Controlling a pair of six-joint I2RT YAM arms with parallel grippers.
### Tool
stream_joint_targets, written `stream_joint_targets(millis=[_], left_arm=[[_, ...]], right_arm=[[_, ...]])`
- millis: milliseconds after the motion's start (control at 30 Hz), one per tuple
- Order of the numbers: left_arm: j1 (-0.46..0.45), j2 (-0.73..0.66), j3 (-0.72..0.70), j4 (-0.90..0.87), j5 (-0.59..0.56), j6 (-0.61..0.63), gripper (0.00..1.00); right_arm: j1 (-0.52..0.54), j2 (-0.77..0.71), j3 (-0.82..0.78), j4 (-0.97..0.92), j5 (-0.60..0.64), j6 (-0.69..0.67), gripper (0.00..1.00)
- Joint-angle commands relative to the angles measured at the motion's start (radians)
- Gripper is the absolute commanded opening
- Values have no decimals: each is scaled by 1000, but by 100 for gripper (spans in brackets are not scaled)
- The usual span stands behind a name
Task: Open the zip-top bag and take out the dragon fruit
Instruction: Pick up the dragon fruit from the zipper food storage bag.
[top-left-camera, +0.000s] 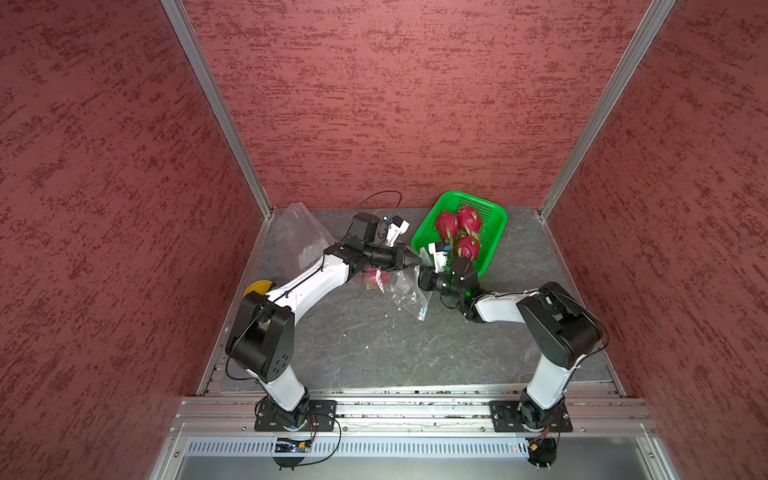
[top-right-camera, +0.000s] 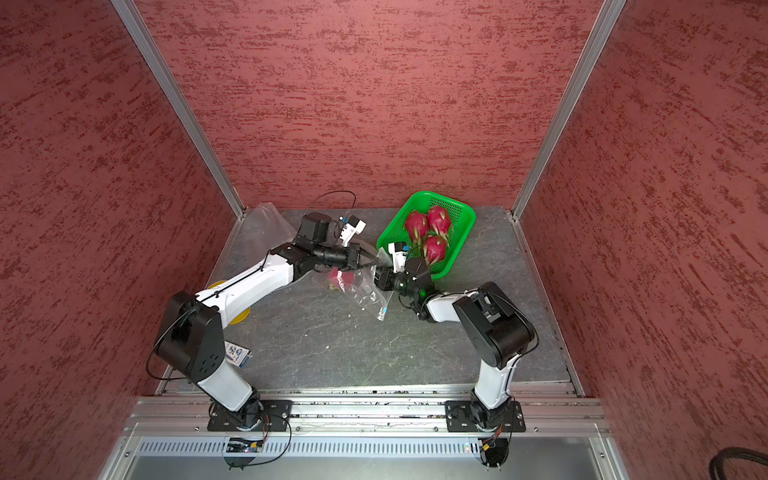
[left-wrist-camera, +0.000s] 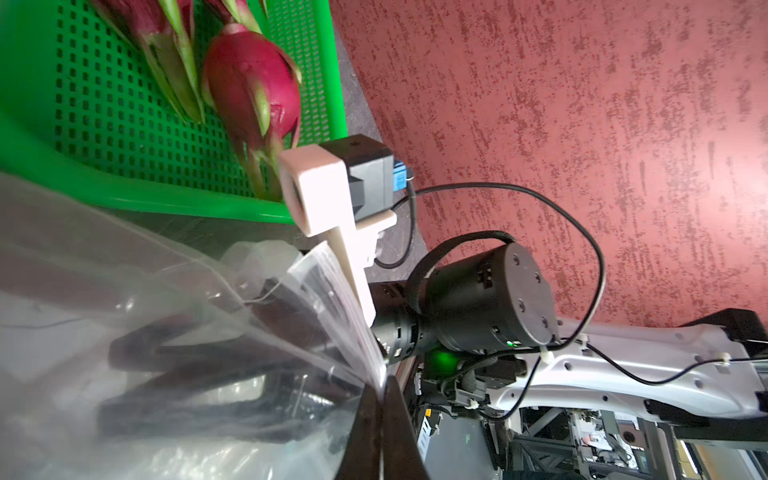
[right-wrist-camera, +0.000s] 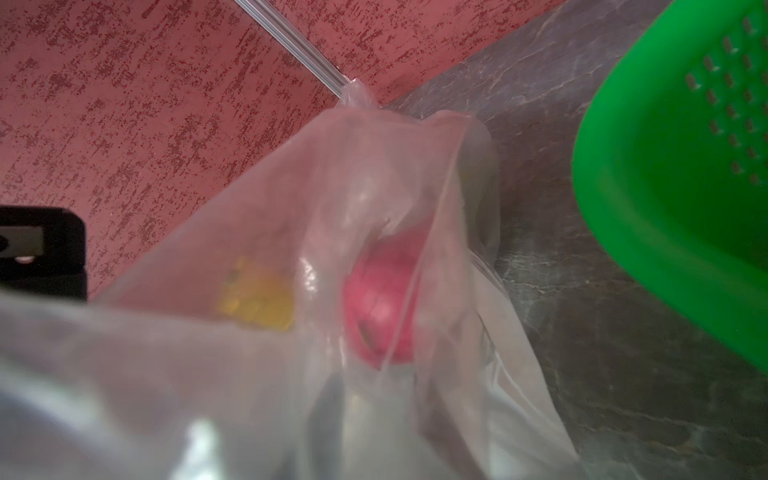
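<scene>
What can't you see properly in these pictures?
Pink dragon fruit in the clear plastic zip-top bag: blurred behind film in the right wrist view; partly under the left arm in both top views.
Right end effector: fingertips lost in bag film in a top view; open or shut unclear.
Yellow round object: mostly under the left arm in a top view; identity unclear.

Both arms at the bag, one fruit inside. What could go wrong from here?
1. The left pincer is shut on only a thin edge of the zip-top bag; the film may slip out when pulled.
2. The right pincer is veiled by film, its grip unclear; it might catch both walls, keeping the dragon fruit trapped.
3. The right wrist is close to the green basket; a swing could knock it and its three fruits.
</scene>
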Motion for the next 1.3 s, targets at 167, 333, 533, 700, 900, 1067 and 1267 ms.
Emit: stream_joint_targets(millis=[167, 333, 533, 700, 900, 1067, 1267], left_arm=[[-20, 8, -12, 171, 69, -136, 0], [-32, 33, -10, 225, 63, -164, 0], [-48, 35, -13, 299, 75, -216, 0], [-49, 28, -29, 339, 75, -246, 1], [-46, 38, -38, 399, 90, -285, 2], [-19, 16, -59, 425, 75, -296, 3], [12, -5, -45, 437, 70, -293, 14]], right_arm=[[56, 17, 71, 4, -30, 4, 27], [97, 50, 88, -9, -42, 27, 27], [108, 170, 180, 12, 5, 91, 26], [108, 222, 275, -103, 177, 111, 27], [108, 313, 378, -178, 210, 170, 30], [108, 320, 376, -249, 282, 210, 30], [105, 294, 359, -329, 371, 232, 32]])
